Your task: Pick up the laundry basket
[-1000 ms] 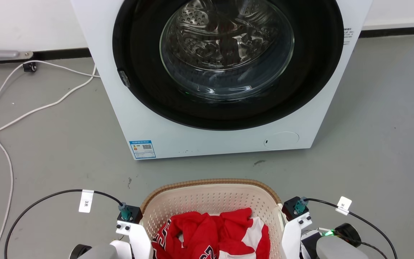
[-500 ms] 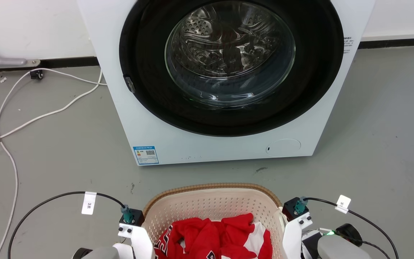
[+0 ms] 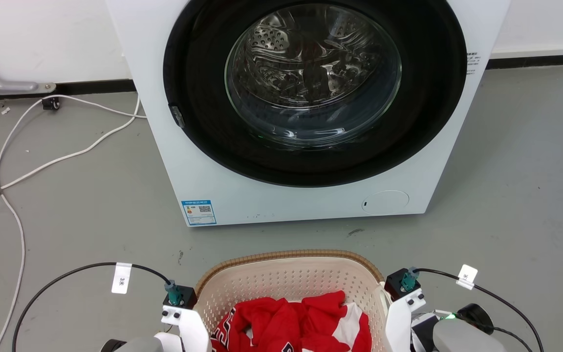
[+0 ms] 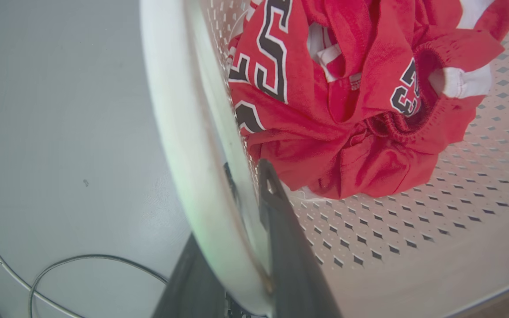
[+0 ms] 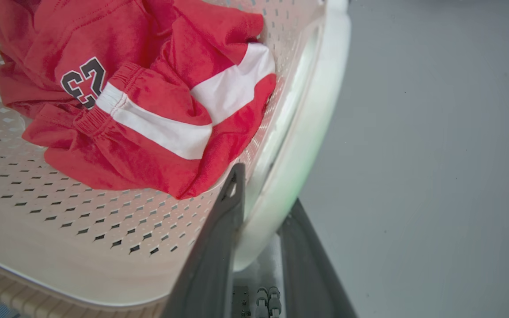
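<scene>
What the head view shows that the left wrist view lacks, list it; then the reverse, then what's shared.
Head view: the front-loading washing machine, its glass door, its blue label. Left wrist view: left end effector straddling the white handle; number 23 readable. Both: laundry basket, red jersey, grey floor.

The right end effector [image 5: 265,187] rises from the bottom edge with its two dark fingers [image 5: 219,247] closed on either side of the white handle [image 5: 307,128] of the laundry basket [image 5: 82,221]: one finger stands inside against the perforated wall, the other outside. Within the basket lies a crumpled red garment [image 5: 148,101] with white stripes and a dark "23", resting on the perforated cream bottom. The grey floor [image 5: 435,154] lies beyond the handle.
</scene>
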Tool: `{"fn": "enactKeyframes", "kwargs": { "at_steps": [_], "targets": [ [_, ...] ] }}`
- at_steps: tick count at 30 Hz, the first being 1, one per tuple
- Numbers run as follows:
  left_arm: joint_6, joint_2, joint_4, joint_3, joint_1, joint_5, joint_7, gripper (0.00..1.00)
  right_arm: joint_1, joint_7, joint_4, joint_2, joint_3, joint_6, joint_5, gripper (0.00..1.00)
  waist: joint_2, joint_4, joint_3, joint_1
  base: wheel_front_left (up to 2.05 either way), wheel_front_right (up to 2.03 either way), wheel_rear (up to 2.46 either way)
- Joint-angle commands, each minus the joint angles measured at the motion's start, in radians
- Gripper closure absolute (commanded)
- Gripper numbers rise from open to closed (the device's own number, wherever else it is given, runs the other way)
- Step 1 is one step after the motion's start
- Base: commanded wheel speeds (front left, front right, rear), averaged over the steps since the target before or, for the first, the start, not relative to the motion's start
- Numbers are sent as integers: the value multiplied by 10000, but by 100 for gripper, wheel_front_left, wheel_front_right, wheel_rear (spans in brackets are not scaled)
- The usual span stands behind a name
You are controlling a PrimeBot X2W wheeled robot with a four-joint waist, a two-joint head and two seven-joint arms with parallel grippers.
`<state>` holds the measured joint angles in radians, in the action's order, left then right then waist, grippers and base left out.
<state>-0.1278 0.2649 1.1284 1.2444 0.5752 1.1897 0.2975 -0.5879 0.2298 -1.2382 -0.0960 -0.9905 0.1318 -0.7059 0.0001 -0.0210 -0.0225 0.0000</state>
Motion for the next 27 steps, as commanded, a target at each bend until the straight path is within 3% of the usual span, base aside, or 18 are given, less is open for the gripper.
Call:
{"fn": "enactKeyframes", "kwargs": {
  "at_steps": [1,27],
  "targets": [
    [-32,78,41,67,16,-39,-12,100,-223,-48,-63,-203,-77,-21,-27,100,-1,5,3,0,0,0,0],
    [-34,106,93,258,41,203,-146,100,-371,-158,-183,-243,-1017,-21,-958,100,-1,15,38,0,0,0,0]
  ]
}}
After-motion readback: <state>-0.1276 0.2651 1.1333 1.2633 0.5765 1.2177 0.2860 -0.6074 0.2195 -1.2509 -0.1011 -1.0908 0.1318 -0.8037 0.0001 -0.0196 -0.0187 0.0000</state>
